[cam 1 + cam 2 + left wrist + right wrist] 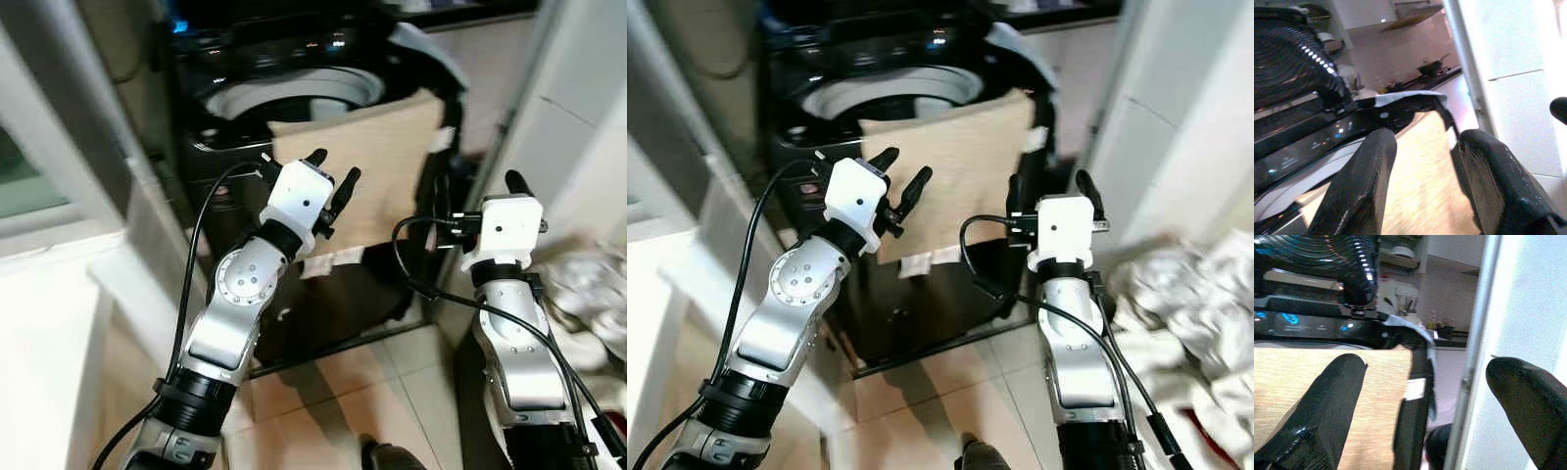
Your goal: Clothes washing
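Ahead of both arms stood the dark washing machine (294,88), drum open, with a tan board taped to its front. Left gripper (331,186) was raised at the board's left edge, fingers spread wide and empty, the nearer one. Board's top edge ran left to right. Right gripper (1048,191) hung lower, beside the board's right edge, fingers wide, empty. White laundry pile (1185,294) lay on the floor, far right.

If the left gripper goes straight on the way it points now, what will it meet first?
Most likely the tan board taped to the washing machine's front; the open left gripper points at it. Depth is unclear.
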### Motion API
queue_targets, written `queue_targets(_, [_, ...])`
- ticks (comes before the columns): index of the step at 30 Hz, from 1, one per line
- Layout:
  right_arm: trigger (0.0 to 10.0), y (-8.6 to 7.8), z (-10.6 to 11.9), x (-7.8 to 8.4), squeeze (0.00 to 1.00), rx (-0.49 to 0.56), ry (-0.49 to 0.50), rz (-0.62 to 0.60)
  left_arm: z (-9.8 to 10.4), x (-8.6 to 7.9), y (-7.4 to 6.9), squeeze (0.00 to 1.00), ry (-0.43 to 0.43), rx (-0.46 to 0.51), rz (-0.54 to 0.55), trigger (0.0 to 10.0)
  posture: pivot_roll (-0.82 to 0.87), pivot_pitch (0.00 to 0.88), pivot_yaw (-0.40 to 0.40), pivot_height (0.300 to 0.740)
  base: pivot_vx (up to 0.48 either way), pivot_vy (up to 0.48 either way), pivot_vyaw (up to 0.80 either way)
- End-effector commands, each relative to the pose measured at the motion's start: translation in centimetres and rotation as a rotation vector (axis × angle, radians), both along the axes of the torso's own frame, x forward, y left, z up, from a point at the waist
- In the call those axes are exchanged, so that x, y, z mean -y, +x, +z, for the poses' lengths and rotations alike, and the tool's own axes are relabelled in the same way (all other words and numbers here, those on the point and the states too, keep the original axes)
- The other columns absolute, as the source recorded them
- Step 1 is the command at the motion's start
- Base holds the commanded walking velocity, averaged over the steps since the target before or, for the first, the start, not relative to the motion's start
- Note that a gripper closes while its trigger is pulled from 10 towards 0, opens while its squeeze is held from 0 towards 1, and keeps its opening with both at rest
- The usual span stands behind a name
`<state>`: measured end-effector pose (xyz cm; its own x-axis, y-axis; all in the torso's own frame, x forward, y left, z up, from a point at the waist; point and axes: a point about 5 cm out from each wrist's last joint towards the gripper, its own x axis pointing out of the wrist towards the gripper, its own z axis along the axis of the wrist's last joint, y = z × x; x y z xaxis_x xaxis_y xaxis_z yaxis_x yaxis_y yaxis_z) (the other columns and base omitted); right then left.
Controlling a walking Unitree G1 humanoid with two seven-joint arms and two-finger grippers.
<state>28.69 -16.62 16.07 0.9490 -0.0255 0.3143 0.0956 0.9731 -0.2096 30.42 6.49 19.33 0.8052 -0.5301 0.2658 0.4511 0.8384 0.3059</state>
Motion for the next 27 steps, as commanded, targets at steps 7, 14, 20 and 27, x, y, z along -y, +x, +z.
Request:
queue_targets(7, [10.0, -2.0, -1.2, 2.5, 0.50, -0.010, 0.038, -0.078, -6.9, -4.2, -0.8, 1.00, 0.007, -0.333, 0.065, 10.0, -0.19, 0.000, 0.093, 0.740, 0.000, 0.000, -0.56])
queue_targets(14, [10.0, -6.3, -4.7, 4.2, 0.51, -0.102, -0.010, -0.151, -11.6, -6.8, -3.4, 1.00, 0.082, -0.491, 0.047, 10.0, -0.21, 0.000, 0.118, 0.740, 0.000, 0.000, -0.55])
queue_targets(20, [10.0, -6.0, -3.4, 4.3, 0.51, -0.046, -0.019, -0.168, -9.3, -5.1, -1.4, 0.00, 0.061, -0.373, 0.026, 10.0, -0.24, 0.000, 0.125, 0.740, 0.000, 0.000, -0.55])
queue_targets(27, [10.0, -5.8, -4.3, 4.0, 0.51, -0.074, 0.012, -0.153, -9.6, -5.7, -0.5, 0.00, -0.025, -0.380, 0.042, 10.0, -0.24, 0.000, 0.119, 0.740, 0.000, 0.000, -0.55])
